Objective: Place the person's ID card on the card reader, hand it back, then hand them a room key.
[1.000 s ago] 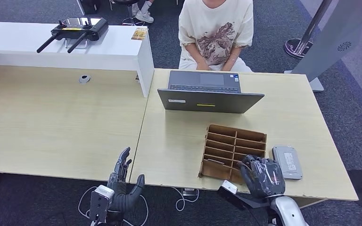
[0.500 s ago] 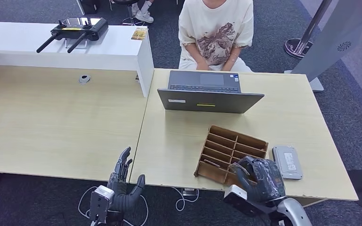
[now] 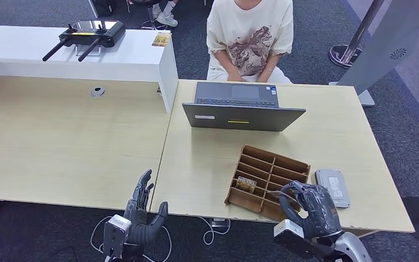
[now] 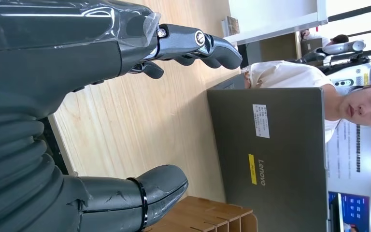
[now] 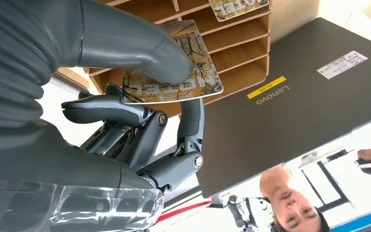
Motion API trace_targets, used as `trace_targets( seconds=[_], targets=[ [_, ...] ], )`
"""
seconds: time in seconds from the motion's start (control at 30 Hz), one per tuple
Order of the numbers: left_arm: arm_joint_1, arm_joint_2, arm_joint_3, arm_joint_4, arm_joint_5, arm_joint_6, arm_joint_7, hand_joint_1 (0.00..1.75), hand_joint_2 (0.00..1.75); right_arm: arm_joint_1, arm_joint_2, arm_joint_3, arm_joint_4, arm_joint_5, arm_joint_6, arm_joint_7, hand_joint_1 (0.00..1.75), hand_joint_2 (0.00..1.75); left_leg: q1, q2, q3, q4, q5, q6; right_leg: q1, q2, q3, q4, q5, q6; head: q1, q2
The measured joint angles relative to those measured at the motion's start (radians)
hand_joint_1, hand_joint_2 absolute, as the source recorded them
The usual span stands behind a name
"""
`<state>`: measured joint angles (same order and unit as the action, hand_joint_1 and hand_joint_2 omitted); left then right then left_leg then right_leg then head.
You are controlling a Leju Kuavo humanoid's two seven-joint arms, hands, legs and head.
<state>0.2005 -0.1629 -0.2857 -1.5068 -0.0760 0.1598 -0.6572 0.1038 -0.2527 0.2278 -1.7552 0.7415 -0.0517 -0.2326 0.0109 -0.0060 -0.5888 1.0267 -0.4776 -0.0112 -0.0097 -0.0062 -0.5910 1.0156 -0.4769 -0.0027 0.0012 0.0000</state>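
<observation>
right robot hand (image 3: 310, 203) — pinching printed hotel key card (image 5: 174, 72) above brown slotted wooden card organiser (image 3: 267, 177) | left robot hand (image 3: 142, 215) — fingers apart, empty, at pale wood worktop (image 3: 207, 158) edge

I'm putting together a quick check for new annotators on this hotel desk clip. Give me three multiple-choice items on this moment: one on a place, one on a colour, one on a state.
1. Where does the card reader lie?
A. on the table beside the wooden organizer
B. on the laptop
C. on the white counter

2. What colour is the strip sticker on the laptop lid?
A. red
B. yellow
C. blue

3. What is the right hand doing?
A. resting flat on the table
B. pinching a hotel key card
C. holding the card reader

Answers:
1. A: the head view shows the grey reader on the table next to the organizer, on the side away from the left hand.
2. B: both wrist views show a yellow strip by the logo.
3. B: the right wrist view shows the thumb pressing the card against the fingers.
</observation>
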Motion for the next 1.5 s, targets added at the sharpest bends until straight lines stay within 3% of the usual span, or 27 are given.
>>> trace_targets(
  seconds=[0.47,0.77,1.07,1.5],
  targets=[
    [-0.008,0.002,0.0,0.0,0.012,0.018,-0.002,0.0,1.75,-0.019,-0.015,-0.012,-0.023,-0.059,0.011,-0.05,1.75,1.75,0.0,0.0,0.0,0.0,0.0,0.0,0.0,0.0,0.0,0.0,0.0,0.0,0.0,0.0],
    [-0.014,0.002,-0.005,0.0,0.017,0.017,-0.006,0.0,1.75,-0.098,-0.027,-0.012,-0.029,-0.056,0.005,-0.064,1.75,1.75,0.0,0.0,0.0,0.0,0.0,0.0,0.0,0.0,0.0,0.0,0.0,0.0,0.0,0.0],
    [-0.027,0.002,-0.013,0.006,0.025,0.004,-0.011,0.0,1.75,-0.215,-0.077,-0.003,-0.017,-0.085,0.008,-0.076,1.75,1.75,0.0,0.0,0.0,0.0,0.0,0.0,0.0,0.0,0.0,0.0,0.0,0.0,0.0,0.0],
    [-0.036,0.002,-0.013,0.015,0.022,-0.002,-0.014,0.0,1.75,-0.551,-0.087,0.098,0.187,-0.141,0.058,-0.062,1.75,1.75,0.0,0.002,0.001,0.0,0.001,0.001,0.0,0.002,0.001,0.001,0.002,0.0,0.0,0.0]
  ],
)
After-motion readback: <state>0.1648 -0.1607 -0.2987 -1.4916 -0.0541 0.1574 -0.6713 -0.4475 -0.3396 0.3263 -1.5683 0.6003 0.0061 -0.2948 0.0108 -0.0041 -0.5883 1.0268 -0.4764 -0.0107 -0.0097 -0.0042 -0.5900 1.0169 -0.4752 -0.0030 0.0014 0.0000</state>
